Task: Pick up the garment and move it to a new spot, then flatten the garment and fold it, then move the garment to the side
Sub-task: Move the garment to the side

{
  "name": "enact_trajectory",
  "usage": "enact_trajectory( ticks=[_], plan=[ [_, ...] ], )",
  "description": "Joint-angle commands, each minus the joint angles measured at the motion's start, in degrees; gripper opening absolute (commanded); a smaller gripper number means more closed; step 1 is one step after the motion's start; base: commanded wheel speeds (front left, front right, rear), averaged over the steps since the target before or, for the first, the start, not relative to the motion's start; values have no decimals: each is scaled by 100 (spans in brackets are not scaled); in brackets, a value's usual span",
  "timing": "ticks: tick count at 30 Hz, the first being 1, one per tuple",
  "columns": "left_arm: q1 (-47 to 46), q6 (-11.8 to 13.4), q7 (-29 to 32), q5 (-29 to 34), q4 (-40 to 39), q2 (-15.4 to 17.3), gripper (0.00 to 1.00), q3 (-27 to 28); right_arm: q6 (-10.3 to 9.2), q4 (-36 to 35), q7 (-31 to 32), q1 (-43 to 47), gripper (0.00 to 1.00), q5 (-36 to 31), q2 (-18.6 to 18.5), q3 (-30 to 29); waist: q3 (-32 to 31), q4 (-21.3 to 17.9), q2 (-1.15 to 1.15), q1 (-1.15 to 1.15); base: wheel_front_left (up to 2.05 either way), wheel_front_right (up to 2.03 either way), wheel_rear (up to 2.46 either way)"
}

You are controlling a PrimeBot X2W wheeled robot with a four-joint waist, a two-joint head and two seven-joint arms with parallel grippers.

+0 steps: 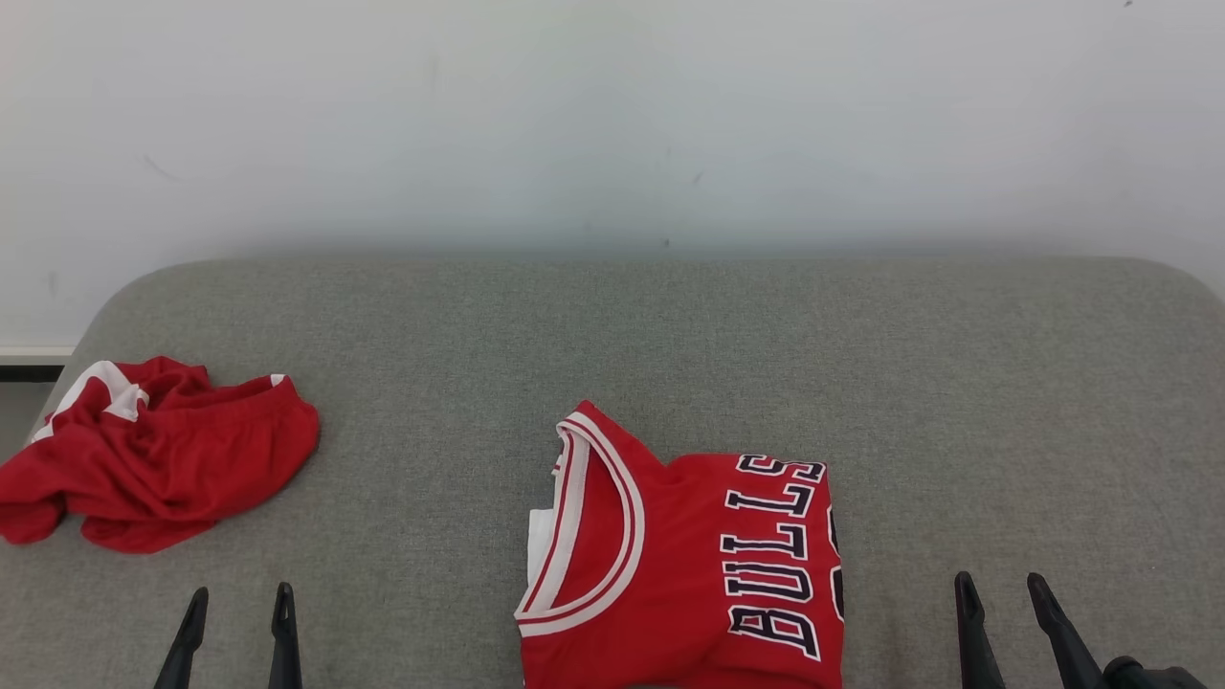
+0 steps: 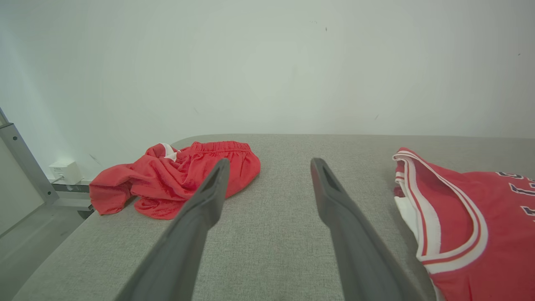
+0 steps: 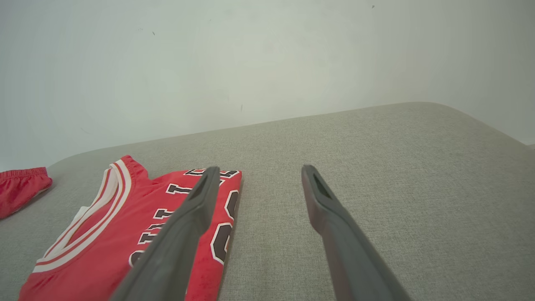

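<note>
The garment is a red jersey with red-and-white striped neck trim and black, white-outlined lettering. It lies folded into a flat rectangle at the front middle of the grey padded table, collar toward the left. Its near end runs off the head view's bottom edge. My left gripper is open over bare table to the left of the garment, touching nothing. My right gripper is open to the right of the garment, also holding nothing. The left gripper and right gripper each show two spread dark fingers.
A crumpled red cloth with white patches and an elastic band lies at the table's left edge. A pale wall runs behind the table. Left of the table stand a grey metal post and a small white box. Bare grey surface lies at the right.
</note>
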Motion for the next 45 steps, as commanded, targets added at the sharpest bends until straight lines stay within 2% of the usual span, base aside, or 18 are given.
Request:
enact_trajectory(
  ticks=[1,8,14,18,19,24,32,42,45],
  plan=[
    [38,11,-19,-18,-7,20,100,5,-15,11,-7,34,100,-42,11,-9,0,-2,0,0,0,0,0],
    [33,56,-19,-47,8,28,100,-11,-15,110,46,-165,100,-15,-73,188,-3,-9,0,0,0,0,0],
    [-115,44,-19,-71,68,9,100,-86,-15,571,194,-780,100,-44,-229,524,19,50,0,0,0,0,0],
    [-163,42,-19,-57,87,-3,100,-139,-15,1118,338,-1295,100,-87,-331,721,54,147,0,0,0,0,0],
    [-180,45,-19,-70,102,-17,100,-161,-15,1443,363,-1535,100,-112,-361,800,74,210,0,0,0,0,0],
    [-221,34,-19,-80,140,-19,100,-204,-15,2148,435,-1904,100,-146,-383,839,116,357,0,0,0,0,0],
    [-358,9,-19,-81,187,-56,100,-282,-15,3392,374,-2430,100,-136,-260,742,305,571,0,0,0,0,0],
    [-522,-21,-19,-76,288,-70,100,-275,-15,4786,96,-2903,100,-68,-12,648,461,600,0,0,0,0,0],
    [-570,-34,-19,-67,306,-73,100,-257,-15,5056,27,-2953,100,5,43,776,481,600,0,0,0,0,0]
  ],
)
